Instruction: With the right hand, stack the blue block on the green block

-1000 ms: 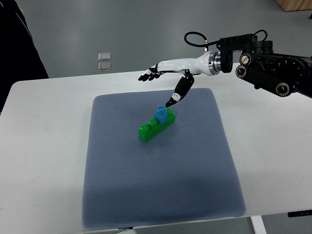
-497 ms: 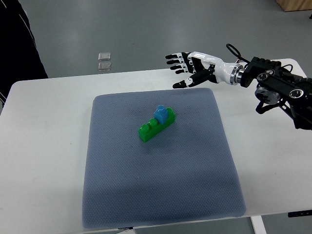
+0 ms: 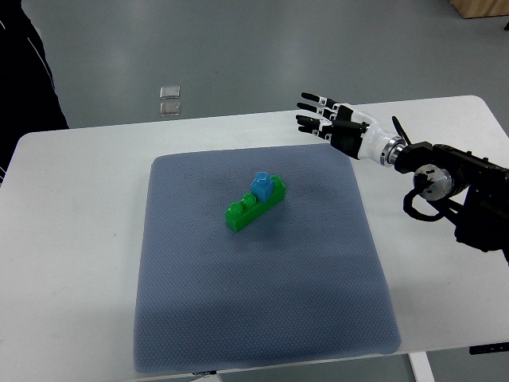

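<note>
Blue block (image 3: 262,186) atop green block (image 3: 254,207), studs showing

Blue block (image 3: 262,185) — green block (image 3: 254,206) (grey mat (image 3: 262,318)).

A white table (image 3: 71,239) carries a grey-blue mat (image 3: 262,302) spread flat over its middle.

Nothing to read here: no lettering, numbers or labels show on any surface in the top view.
</note>
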`<action>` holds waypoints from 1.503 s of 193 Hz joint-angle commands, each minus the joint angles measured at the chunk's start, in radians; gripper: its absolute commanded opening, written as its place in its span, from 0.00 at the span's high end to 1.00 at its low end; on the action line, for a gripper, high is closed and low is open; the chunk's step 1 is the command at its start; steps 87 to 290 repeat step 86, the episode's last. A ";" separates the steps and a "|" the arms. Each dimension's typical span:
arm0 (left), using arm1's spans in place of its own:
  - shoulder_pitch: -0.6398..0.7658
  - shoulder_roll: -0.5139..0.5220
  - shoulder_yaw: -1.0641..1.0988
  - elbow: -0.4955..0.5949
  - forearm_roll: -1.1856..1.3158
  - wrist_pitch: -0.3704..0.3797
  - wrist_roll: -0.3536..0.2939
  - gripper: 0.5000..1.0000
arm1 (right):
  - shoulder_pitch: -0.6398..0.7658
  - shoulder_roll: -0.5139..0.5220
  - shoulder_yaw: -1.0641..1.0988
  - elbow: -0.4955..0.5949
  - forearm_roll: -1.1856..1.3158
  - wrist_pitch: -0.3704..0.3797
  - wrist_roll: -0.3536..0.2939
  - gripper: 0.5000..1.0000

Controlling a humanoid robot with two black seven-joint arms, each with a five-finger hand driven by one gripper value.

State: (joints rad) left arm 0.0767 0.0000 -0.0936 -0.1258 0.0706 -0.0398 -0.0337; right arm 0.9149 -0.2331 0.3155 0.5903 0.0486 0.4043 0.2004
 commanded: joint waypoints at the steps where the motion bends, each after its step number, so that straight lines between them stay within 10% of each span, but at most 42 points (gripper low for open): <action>1: 0.000 0.000 0.000 0.000 0.000 0.000 0.000 0.00 | -0.022 0.012 -0.001 -0.007 0.028 -0.005 -0.029 0.16; 290: 0.000 0.000 0.000 0.000 0.000 0.000 0.000 0.00 | -0.037 0.021 0.008 -0.001 0.033 -0.048 -0.018 0.16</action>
